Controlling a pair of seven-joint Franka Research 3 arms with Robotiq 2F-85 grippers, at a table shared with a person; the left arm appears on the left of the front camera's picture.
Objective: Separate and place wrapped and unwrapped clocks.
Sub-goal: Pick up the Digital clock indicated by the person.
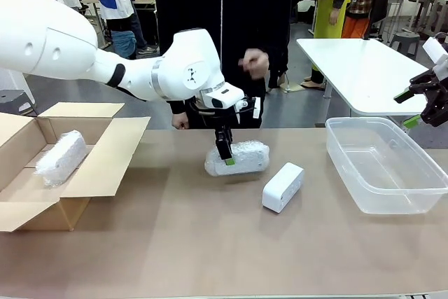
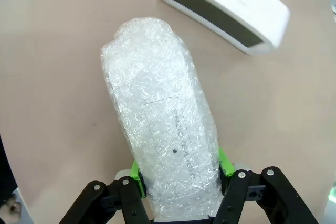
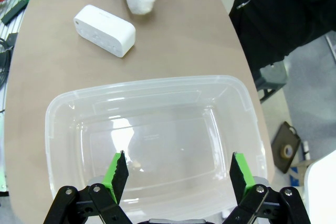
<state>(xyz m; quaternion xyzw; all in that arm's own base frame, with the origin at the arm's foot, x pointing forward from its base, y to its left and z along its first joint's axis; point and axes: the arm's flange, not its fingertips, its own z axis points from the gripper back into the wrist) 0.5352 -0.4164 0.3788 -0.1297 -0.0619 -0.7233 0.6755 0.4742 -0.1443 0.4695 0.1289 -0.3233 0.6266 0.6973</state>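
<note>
Left claw (image 2: 179, 171) pinching wrapped bundle (image 2: 152, 93) mid-table; right claw (image 3: 179, 156) spread above bin (image 3: 157, 81).

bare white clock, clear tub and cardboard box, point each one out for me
bare white clock (image 1: 283, 185), front view, middle of its body
clear tub (image 3: 142, 84), right wrist view, far rim
cardboard box (image 1: 105, 155), front view, its open right flap

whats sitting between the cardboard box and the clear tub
In the front view: a bubble-wrapped bundle gripped by the left tool, then the bare white clock.
</note>
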